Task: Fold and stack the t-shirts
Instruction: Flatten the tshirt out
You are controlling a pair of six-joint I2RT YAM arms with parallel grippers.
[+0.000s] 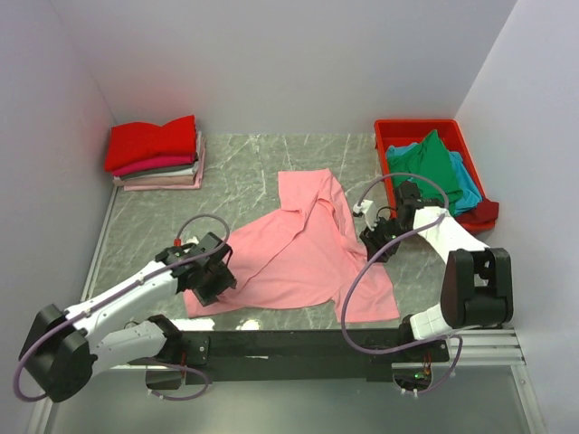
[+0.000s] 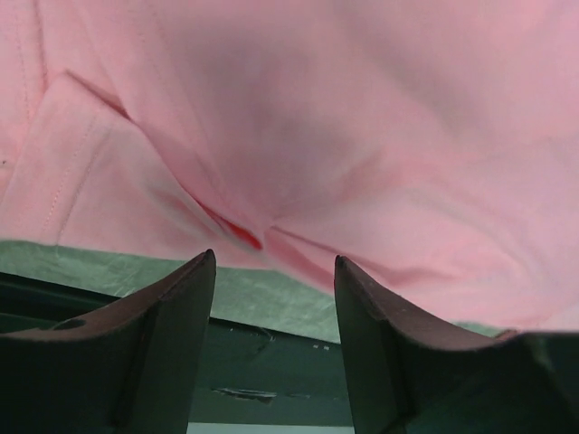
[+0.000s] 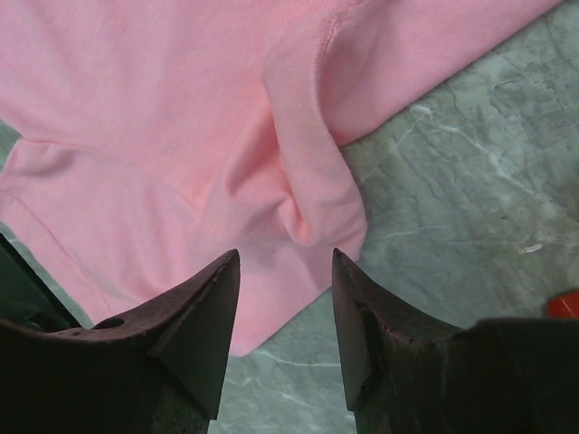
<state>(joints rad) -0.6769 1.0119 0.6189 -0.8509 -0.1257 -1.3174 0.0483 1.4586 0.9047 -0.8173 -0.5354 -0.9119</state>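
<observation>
While wrist views show pink t-shirt, overhead adds folded stack.

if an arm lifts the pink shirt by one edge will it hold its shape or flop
Probably flops: the pink shirt lies creased and bunched on the table. It likely drapes and drags, since it spreads wide. Pushing would probably wrinkle it rather than slide it.

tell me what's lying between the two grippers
The pink t-shirt, rumpled on the table, fills the stretch from left gripper to right gripper; top view shows it.
</observation>
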